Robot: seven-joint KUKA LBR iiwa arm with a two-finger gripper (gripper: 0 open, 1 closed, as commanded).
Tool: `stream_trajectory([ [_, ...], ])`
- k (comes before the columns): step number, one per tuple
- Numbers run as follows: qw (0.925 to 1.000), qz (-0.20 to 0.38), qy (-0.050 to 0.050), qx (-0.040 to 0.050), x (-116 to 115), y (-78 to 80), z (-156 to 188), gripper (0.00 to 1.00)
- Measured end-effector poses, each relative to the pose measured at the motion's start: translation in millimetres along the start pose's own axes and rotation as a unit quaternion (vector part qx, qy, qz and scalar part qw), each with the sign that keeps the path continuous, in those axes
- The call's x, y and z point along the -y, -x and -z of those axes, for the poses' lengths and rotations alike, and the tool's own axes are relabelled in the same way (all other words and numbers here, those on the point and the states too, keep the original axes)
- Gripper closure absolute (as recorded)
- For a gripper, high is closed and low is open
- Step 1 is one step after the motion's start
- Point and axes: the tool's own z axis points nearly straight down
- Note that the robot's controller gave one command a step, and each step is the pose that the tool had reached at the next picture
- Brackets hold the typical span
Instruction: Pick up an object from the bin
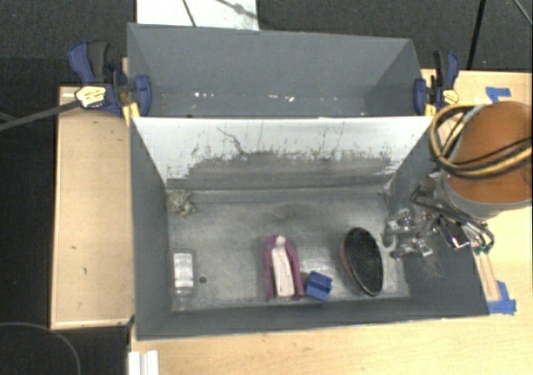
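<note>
My gripper hangs at the bin's right side, just right of a black oval brush that lies on the floor near the front. Nothing shows between its fingers. Left of the brush lies a small blue block, touching a purple and pink bottle-like thing in the front middle.
A small clear jar stands near the front left corner. A bit of crumpled scrap lies at the back left of the floor. The arm with its orange cover and cables reaches in over the right wall.
</note>
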Motion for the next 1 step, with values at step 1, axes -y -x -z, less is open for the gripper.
stream_trajectory([
  [1,1.0,0.0,-0.002,0.0036,1.2,1.8,4.3,0.0],
])
